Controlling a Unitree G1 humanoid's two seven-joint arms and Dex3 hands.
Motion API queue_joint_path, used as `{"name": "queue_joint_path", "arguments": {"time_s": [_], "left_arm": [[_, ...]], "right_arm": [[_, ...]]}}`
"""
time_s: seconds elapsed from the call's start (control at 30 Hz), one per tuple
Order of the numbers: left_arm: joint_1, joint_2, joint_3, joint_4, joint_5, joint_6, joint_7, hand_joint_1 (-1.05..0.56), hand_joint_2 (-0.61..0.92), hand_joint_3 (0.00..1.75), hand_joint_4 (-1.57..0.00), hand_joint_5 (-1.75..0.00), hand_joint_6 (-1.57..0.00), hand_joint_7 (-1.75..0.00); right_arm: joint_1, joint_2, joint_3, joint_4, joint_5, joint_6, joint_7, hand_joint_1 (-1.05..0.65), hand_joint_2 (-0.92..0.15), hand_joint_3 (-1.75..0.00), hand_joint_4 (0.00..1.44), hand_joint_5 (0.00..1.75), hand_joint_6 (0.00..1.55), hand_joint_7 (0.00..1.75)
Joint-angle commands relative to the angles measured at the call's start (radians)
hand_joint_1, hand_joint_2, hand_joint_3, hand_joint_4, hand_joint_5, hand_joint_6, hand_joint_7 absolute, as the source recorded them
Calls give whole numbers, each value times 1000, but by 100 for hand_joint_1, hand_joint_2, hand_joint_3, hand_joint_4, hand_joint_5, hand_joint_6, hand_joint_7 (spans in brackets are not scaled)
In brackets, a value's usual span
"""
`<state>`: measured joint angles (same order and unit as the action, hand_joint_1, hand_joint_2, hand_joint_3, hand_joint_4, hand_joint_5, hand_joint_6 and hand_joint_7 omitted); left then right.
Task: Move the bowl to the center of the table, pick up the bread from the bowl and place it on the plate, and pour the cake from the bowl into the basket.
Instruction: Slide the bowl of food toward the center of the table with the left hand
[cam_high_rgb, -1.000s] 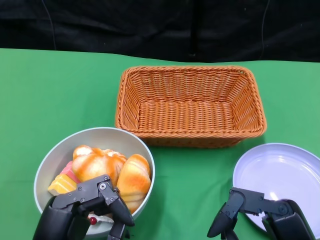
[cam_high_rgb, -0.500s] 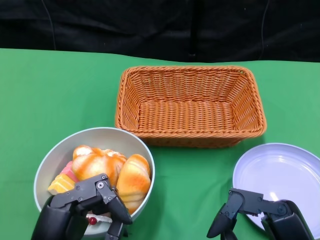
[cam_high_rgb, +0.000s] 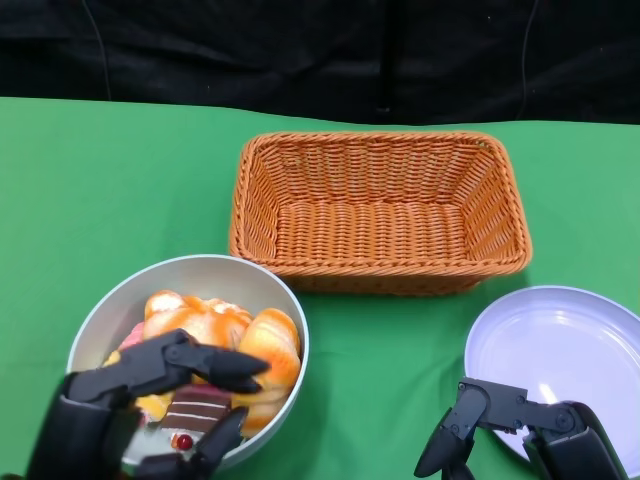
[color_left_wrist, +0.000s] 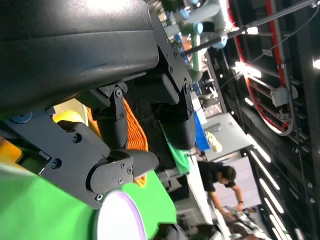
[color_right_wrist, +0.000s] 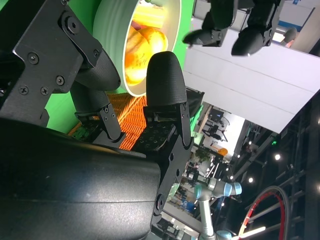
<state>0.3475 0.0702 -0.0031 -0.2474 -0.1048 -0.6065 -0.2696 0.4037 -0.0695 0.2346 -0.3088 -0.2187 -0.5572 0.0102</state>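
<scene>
Green cloth covers the table (cam_high_rgb: 110, 170), where the left hand (cam_high_rgb: 130, 405) has risen since a second ago, fingers spread and empty over the bread (cam_high_rgb: 265, 355) in the bowl (cam_high_rgb: 190, 272) at the near-left edge. Right hand (cam_high_rgb: 500, 425) hangs closed and empty by the plate (cam_high_rgb: 570, 340); open cloth lies between bowl, plate and basket (cam_high_rgb: 380, 210).

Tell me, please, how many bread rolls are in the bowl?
2 visible: a glazed roll mid-bowl, and another roll by its right rim; the left robot hand may hide more.

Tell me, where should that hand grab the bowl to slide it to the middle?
Probably the bowl's near rim, from the robot's side. The left hand hovers open there, the rim is thin and bare enough to pinch, and bread fills the inside.
</scene>
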Motion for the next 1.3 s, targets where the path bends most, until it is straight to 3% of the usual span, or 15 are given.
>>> {"name": "queue_joint_path", "arguments": {"time_s": [0.03, 0.23, 0.4, 0.7, 0.93, 1.07, 1.3], "left_arm": [[-27, 41, 59, 25, 48, -44, 21, -40, 89, 26, -64, -70, -77, -13], [-41, 73, 128, 16, 76, -18, 47, -44, 92, 19, -64, -51, -73, -4], [-79, 109, 206, 53, 104, -21, 79, -52, 92, 18, -49, -33, -61, 0], [-111, 159, 300, 125, 195, 20, 149, -65, 92, 26, -29, -18, -38, 0], [-94, 187, 327, 95, 297, 188, 190, -76, 92, 35, -19, -11, -25, 0], [-92, 198, 320, 86, 326, 265, 192, -72, 92, 41, -12, -7, -18, 0], [-112, 226, 299, 82, 243, 567, 97, -71, 92, 52, -10, -6, -11, 0]], "right_arm": [[5, -5, -9, -17, 5, 0, -1, 11, -13, -169, 90, 159, 88, 128], [6, -6, -10, -15, 3, -5, -2, 12, -13, -170, 89, 158, 89, 128], [6, -7, -11, -13, -7, -6, -5, 11, -14, -168, 90, 156, 88, 127], [4, -5, -9, -11, -10, -10, -6, 10, -12, -169, 91, 156, 90, 126], [12, -2, -6, -28, -15, 4, -6, 10, -12, -170, 91, 156, 90, 125], [13, -1, -6, -25, -17, 3, -8, 10, -12, -169, 91, 156, 91, 125], [15, -1, -5, -31, -17, 4, -8, 12, -12, -168, 92, 155, 91, 125]]}}
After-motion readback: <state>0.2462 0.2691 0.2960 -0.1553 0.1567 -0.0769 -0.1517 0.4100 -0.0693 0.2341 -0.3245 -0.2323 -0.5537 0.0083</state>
